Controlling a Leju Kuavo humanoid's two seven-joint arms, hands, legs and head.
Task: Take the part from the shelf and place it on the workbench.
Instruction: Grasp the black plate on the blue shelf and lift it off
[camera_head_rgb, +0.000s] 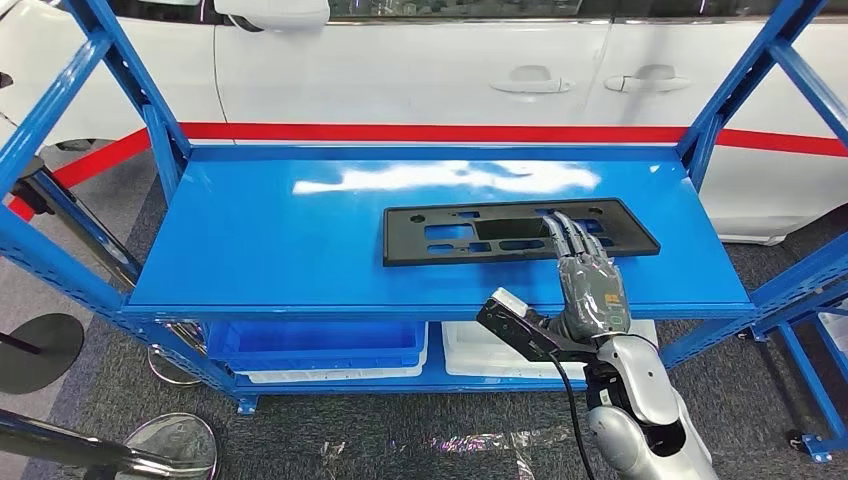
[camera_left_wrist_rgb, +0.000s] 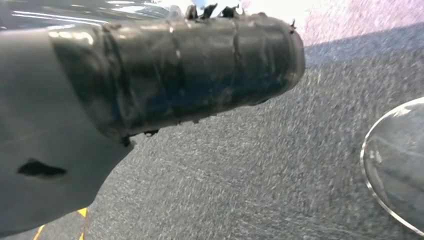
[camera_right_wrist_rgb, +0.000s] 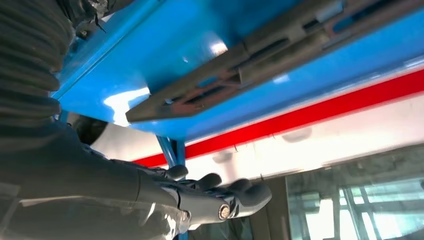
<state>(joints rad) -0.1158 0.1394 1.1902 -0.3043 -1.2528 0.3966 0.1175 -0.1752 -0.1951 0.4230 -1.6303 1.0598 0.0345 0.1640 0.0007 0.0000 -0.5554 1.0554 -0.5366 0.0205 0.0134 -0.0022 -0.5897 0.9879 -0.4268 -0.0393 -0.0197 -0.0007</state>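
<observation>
The part (camera_head_rgb: 405, 235) is a flat black rectangular frame with cut-outs, lying on the top board of the blue shelf (camera_head_rgb: 280, 240), right of centre. My right hand (camera_head_rgb: 590, 285) reaches in over the shelf's front edge, its fingers stretched out flat over the part's near right portion; I cannot tell whether they touch it. In the right wrist view the part (camera_right_wrist_rgb: 240, 65) lies on the blue board, and the thumb (camera_right_wrist_rgb: 220, 200) sticks out apart from it, holding nothing. In the left wrist view my left hand (camera_left_wrist_rgb: 50, 150) is a blurred grey mass over grey carpet, its fingers unreadable.
A white car (camera_head_rgb: 420, 70) with a red barrier belt in front of it stands right behind the shelf. Blue uprights (camera_head_rgb: 150, 110) flank the board. A blue bin (camera_head_rgb: 310, 345) and a white bin (camera_head_rgb: 470, 355) sit on the lower level. Round metal stand bases (camera_head_rgb: 170, 445) lie on the floor to the left.
</observation>
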